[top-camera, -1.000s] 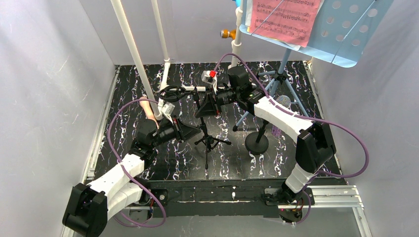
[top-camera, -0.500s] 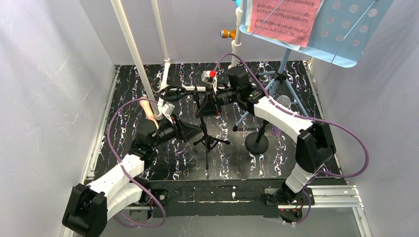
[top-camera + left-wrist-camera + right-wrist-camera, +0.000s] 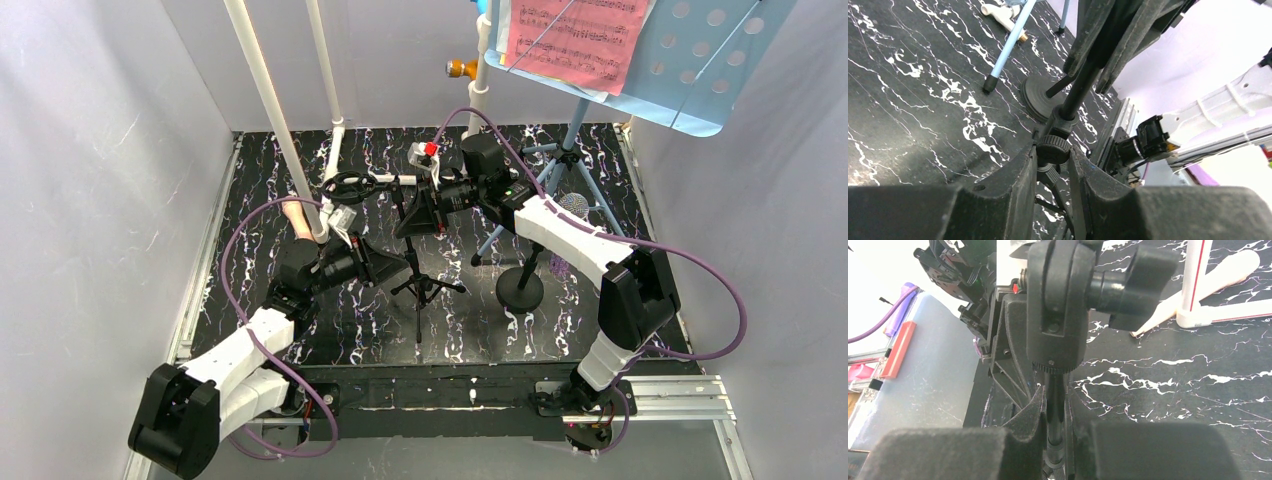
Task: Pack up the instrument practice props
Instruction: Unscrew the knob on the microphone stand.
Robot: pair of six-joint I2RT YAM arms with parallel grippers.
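- Black marbled worktop (image 3: 360, 328), white walls around it.
- Left tool (image 3: 1053, 150) clenched on black tripod stand (image 3: 424, 286) at its knurled collar.
- Right tool (image 3: 1054, 395) grasps same stand's shaft, higher up.
- Beyond: round-base mount (image 3: 520, 291), light-blue music rack (image 3: 700, 70) holding pink page (image 3: 575, 40).

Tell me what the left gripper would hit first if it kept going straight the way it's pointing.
The black tripod mount: the left gripper straddles its knurled collar, so contact is immediate. Beyond that, probably the round base, though depth is unclear.
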